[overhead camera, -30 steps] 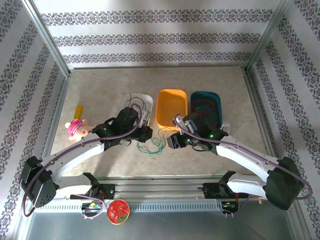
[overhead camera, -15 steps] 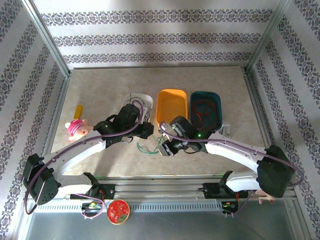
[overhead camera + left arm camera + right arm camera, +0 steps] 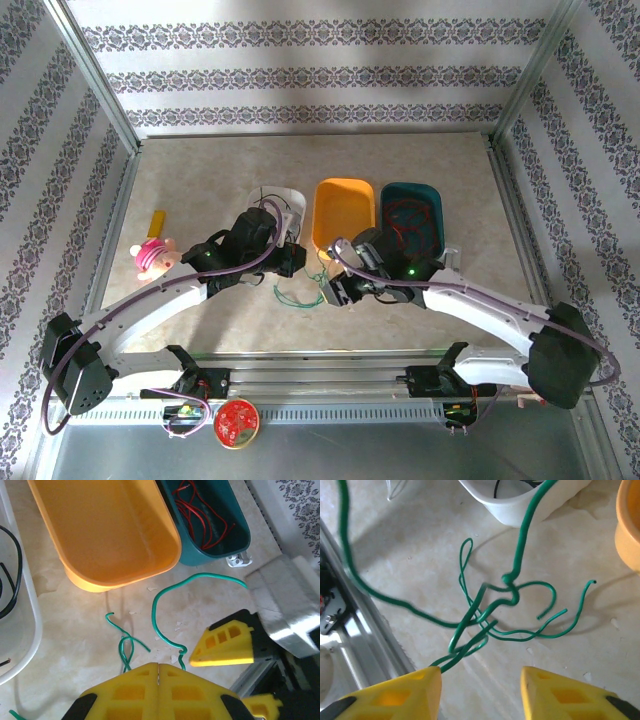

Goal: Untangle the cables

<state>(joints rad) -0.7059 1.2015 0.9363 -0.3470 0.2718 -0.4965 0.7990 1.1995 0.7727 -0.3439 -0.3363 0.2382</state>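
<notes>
A loose tangle of green cables lies on the table in front of the trays. In the left wrist view the green cables curl just beyond my left gripper. That gripper is shut, and strands run under both fingers; a pinched strand, if any, is hidden. My right gripper is open, low over the knotted green cables, with strands passing beside its left fingertip. From above, the left gripper and right gripper flank the tangle. Red cables lie in the teal tray, black cables in the white tray.
Three trays stand side by side behind the tangle: white tray, orange tray, which holds nothing, and teal tray. A pink toy and a yellow stick lie at the left. A red disc sits on the front rail.
My right gripper swung left and down onto the green cables, then eased back slightly; the strands shifted with it. The left arm has barely moved.
</notes>
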